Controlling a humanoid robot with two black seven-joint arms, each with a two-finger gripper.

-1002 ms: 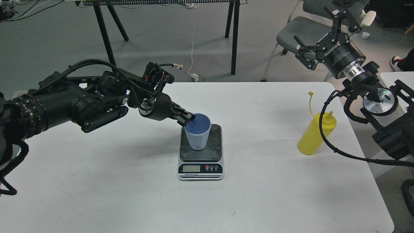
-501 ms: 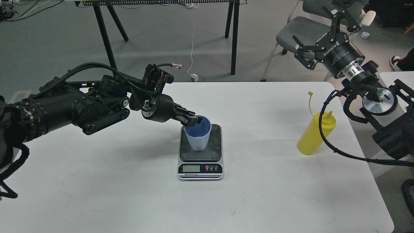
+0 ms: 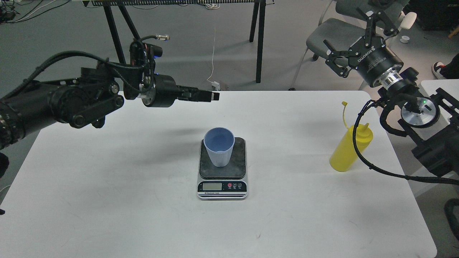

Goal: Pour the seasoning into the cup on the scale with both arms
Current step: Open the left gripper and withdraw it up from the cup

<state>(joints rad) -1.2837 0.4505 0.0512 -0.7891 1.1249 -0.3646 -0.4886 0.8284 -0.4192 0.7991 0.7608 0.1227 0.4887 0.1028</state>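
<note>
The light blue cup (image 3: 219, 150) stands upright on the dark plate of the scale (image 3: 222, 186) at the table's middle. My left gripper (image 3: 212, 96) hangs empty above and behind the cup, pointing right and seen side-on, apart from the cup. The yellow seasoning bottle (image 3: 344, 154) stands upright near the table's right edge, its cap strap sticking up; a black cable of my right arm crosses in front of it. My right gripper (image 3: 353, 37) is open and empty, high behind the bottle, beyond the table's far right corner.
The white table (image 3: 107, 200) ends close to the bottle on the right. A grey chair (image 3: 333, 32) stands behind the right gripper. Black stand legs (image 3: 116, 43) rise behind the left arm. My right arm's thick links (image 3: 430, 143) sit beside the table's right edge.
My left gripper has let go of the cup's rim and moved up and back to the left. The cup stays on the scale. The right arm has barely moved.
</note>
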